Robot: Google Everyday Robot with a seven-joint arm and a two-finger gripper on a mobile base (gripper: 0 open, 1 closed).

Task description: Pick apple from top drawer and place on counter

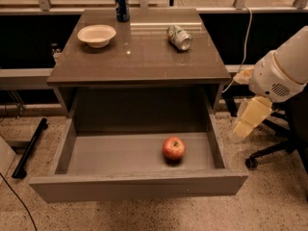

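The red apple (173,148) with yellowish patches lies on the floor of the open top drawer (134,189), right of its middle. The drawer is pulled fully out under the glossy dark counter (139,57). My gripper (244,124) is the cream-coloured end of the white arm (281,71). It hangs outside the drawer, just right of its right wall and above the floor. It is apart from the apple, to the right of it and higher, and holds nothing that I can see.
On the counter stand a white bowl (96,34) at the back left, a dark blue can (121,6) at the back, and a crushed silver-green can (179,36) lying at the back right. An office chair base (269,148) stands on the speckled floor at right. A black bar (30,148) lies at left.
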